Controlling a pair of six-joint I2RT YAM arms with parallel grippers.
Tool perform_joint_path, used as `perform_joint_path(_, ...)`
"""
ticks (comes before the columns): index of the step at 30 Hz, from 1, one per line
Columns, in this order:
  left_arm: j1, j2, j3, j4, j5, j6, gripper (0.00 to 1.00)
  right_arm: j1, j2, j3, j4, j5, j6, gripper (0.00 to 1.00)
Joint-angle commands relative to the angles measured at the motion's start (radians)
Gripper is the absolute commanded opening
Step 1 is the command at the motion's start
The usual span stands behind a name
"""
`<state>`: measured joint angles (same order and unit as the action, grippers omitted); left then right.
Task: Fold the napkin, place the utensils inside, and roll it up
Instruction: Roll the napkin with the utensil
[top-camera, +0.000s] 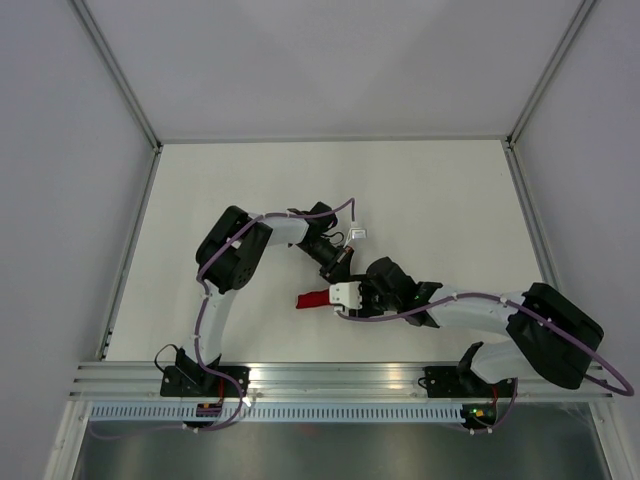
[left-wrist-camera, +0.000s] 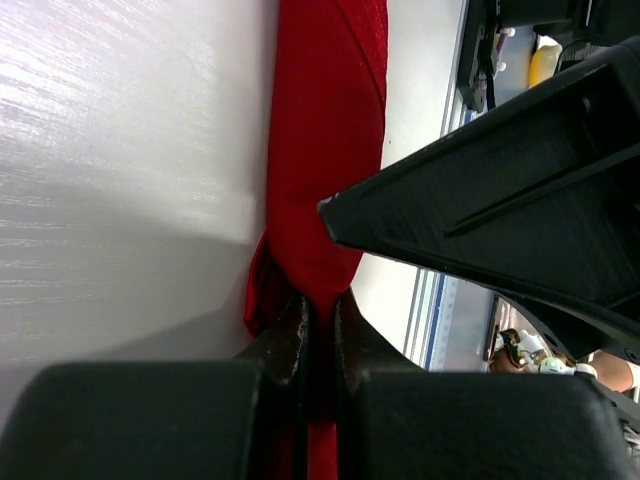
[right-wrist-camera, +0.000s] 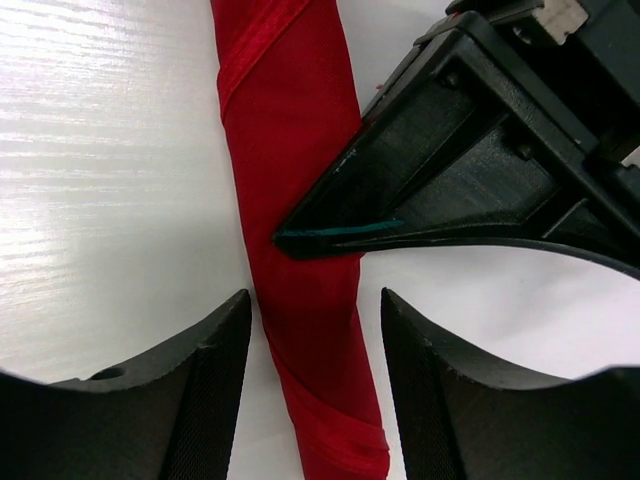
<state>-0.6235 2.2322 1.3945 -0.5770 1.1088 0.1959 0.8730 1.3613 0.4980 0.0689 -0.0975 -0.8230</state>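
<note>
The deep-red napkin (top-camera: 312, 298) lies on the white table as a narrow rolled bundle. In the left wrist view the napkin (left-wrist-camera: 325, 150) runs straight away from my left gripper (left-wrist-camera: 320, 305), whose jaws are shut on its near end. In the right wrist view the roll (right-wrist-camera: 295, 150) lies between the wide-open jaws of my right gripper (right-wrist-camera: 315, 305), touching neither finger. The left gripper's fingers (right-wrist-camera: 420, 190) reach in from the right onto the roll. From above, both grippers meet over the roll's right end: left gripper (top-camera: 343, 272), right gripper (top-camera: 338, 297). No utensils show.
The white table (top-camera: 220, 190) is bounded by grey walls with metal corner posts (top-camera: 130, 90). An aluminium rail (top-camera: 330, 378) runs along the near edge by the arm bases. The two arms crowd each other at the table's centre.
</note>
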Motion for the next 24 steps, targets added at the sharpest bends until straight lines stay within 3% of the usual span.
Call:
perform_joint_path(1, 0.002, 0.061, -0.002, -0.061, -0.145, 0.073, 0.06, 0.011, 0.033, 0.010, 0.016, 0.035, -0.016, 0.60)
perform_joint_path(8, 0.002, 0.034, -0.003, -0.073, -0.148, 0.102, 0.15, 0.014, 0.091, 0.011, 0.013, 0.045, -0.036, 0.55)
perform_joint_path(16, 0.010, -0.035, 0.004, -0.073, -0.184, 0.106, 0.35, 0.012, 0.156, 0.048, -0.066, 0.041, -0.051, 0.22)
perform_joint_path(24, 0.074, -0.124, 0.037, 0.008, -0.357, 0.011, 0.39, 0.012, 0.199, 0.115, -0.211, 0.028, -0.025, 0.17)
